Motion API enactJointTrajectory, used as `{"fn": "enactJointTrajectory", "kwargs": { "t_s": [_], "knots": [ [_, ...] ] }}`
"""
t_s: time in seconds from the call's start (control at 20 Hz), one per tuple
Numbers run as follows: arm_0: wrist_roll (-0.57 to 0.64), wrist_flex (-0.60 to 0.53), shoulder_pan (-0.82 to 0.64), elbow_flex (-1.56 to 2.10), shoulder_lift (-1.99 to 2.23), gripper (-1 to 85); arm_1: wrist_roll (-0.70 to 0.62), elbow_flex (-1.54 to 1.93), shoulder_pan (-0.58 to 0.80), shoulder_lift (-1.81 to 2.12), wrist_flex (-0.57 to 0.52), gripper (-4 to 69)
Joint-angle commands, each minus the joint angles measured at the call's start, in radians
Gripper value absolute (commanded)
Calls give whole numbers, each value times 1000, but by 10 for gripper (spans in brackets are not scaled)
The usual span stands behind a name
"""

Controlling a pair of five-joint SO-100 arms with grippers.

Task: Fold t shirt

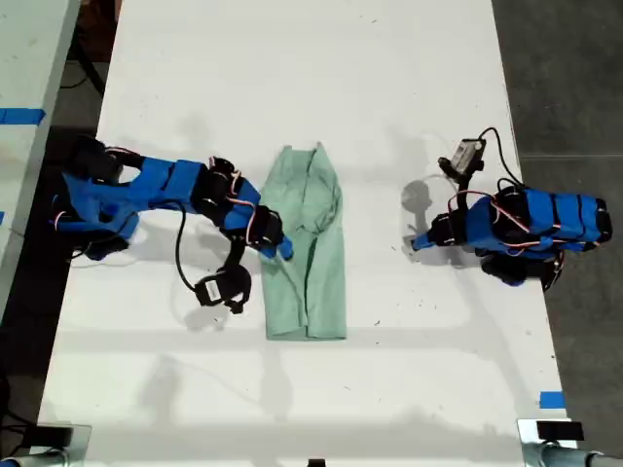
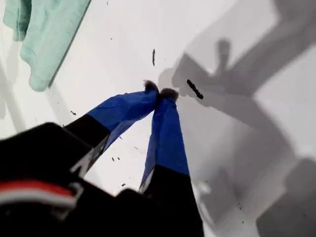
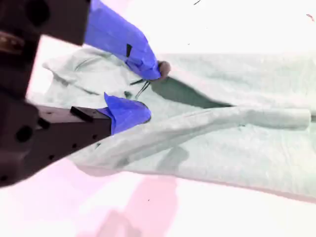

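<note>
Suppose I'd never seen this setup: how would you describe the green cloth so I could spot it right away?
Look at the long white table with a blue arm at each side. Midway between the arms lies the t shirt, a pale mint-green, wrinkled garment folded into a long narrow strip. It is the only soft, green thing there, and my second gripper is at its edge.

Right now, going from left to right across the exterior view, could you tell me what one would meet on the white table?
My second gripper on its blue arm, tips open at the cloth's edge → the t shirt, long and narrow → bare table → my first gripper, shut on nothing, on the other blue arm.
</note>
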Motion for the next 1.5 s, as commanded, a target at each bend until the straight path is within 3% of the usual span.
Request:
{"fn": "enactJointTrajectory", "kwargs": {
  "t_s": [0.0,0.15,0.25,0.35,0.4,0.45,0.5,0.6,0.65,0.8,0.95,1.45],
  "knots": [
    [-75,34,-23,166,261,68,-18,57,-5,11,-25,16],
    [-227,-5,-75,637,644,67,-18,57,-5,11,-25,16],
    [-247,-222,-98,1071,982,56,-18,57,-3,11,-25,16],
    [-181,-554,-129,1572,1390,14,-17,57,-3,11,-25,16],
    [-169,-626,-146,1778,1618,-2,-15,57,-3,11,-25,16],
    [-169,-584,-155,1922,1862,-2,-15,57,-2,11,-25,16],
    [-169,-468,-167,2046,2141,-3,-14,57,-2,9,-25,16],
    [-121,-483,-204,2143,2108,-3,-11,57,0,9,-25,16],
    [-137,-419,-239,2145,2123,-3,-11,57,0,9,-25,17],
    [-97,-417,-314,2145,2126,-3,-8,57,-3,9,-25,18],
    [37,-417,-354,2145,2125,4,-6,57,-6,11,-25,18],
    [35,-417,-333,2145,2125,-2,-6,57,-5,11,-25,18]
  ]
}}
